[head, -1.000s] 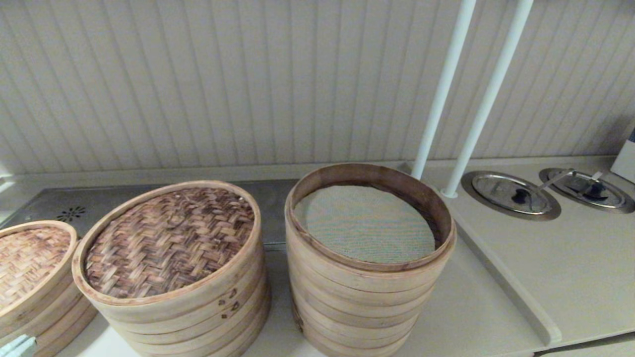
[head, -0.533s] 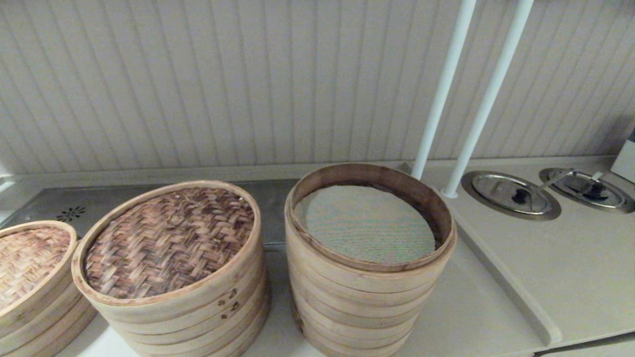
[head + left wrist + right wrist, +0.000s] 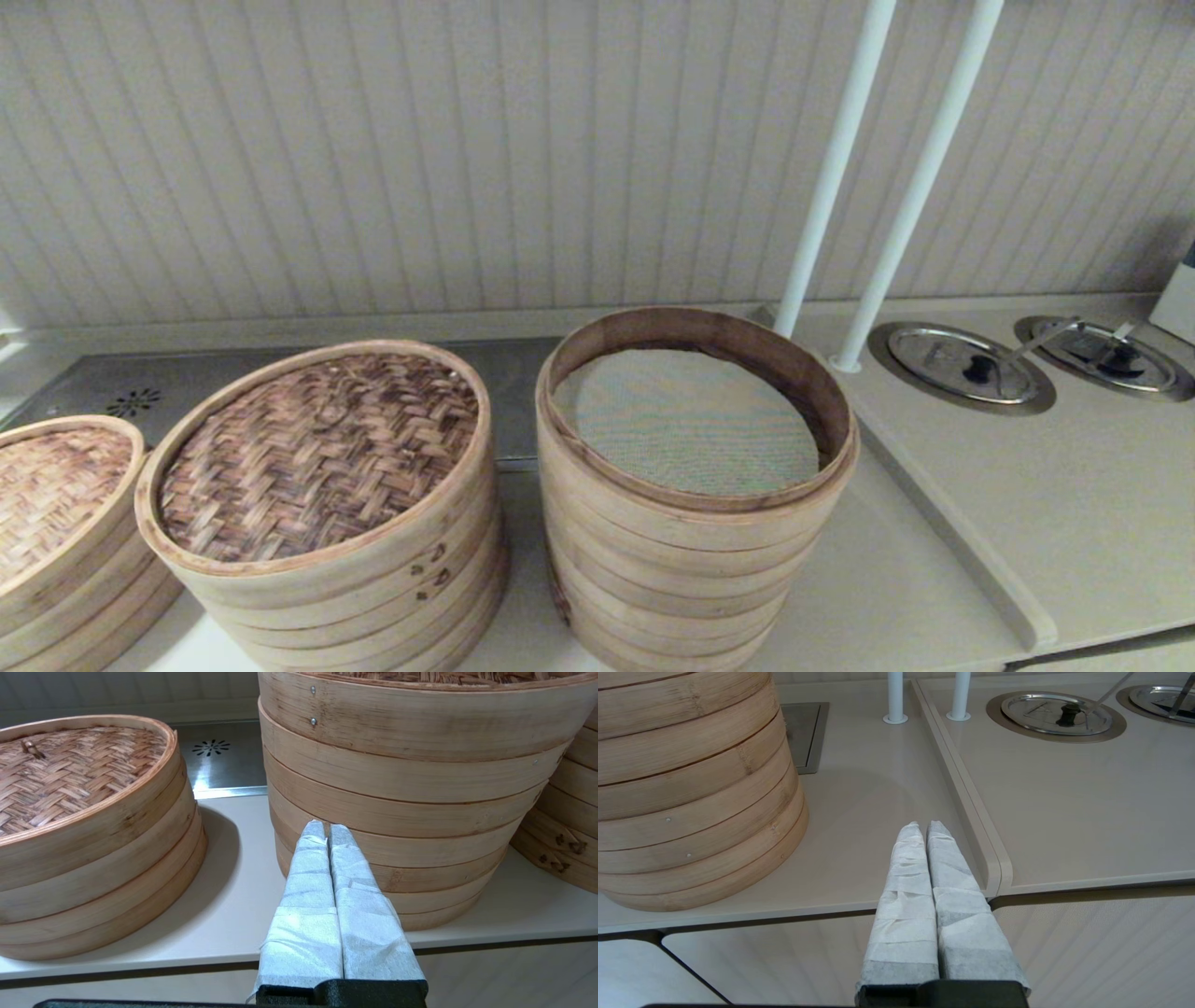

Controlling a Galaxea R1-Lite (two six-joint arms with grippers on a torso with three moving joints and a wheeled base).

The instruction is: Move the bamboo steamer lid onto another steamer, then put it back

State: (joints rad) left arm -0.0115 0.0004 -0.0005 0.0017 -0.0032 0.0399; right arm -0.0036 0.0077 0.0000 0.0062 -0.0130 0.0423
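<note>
The bamboo steamer lid [image 3: 317,453], dark herringbone weave in a pale hoop, lies on the shorter stack [image 3: 373,597] left of centre. To its right the tallest steamer [image 3: 691,560] stands uncovered, its grey-green mesh liner [image 3: 686,420] showing. Neither gripper appears in the head view. My left gripper [image 3: 327,828] is shut and empty, low at the counter's front edge, pointing at the side of the stack [image 3: 406,779] that bears the lid [image 3: 444,676]. My right gripper [image 3: 923,827] is shut and empty too, low at the front edge, right of the tallest steamer [image 3: 691,788].
A third stack with a paler woven lid [image 3: 51,495] stands at the far left. Two white poles [image 3: 831,177] rise behind the tallest steamer. Two round metal covers [image 3: 962,364] sit in the raised counter on the right. A raised lip [image 3: 971,807] divides the counters.
One second ago a corner of my left gripper showed at the head view's bottom left; it has dropped out of that view. Steamers and lid have not moved.
</note>
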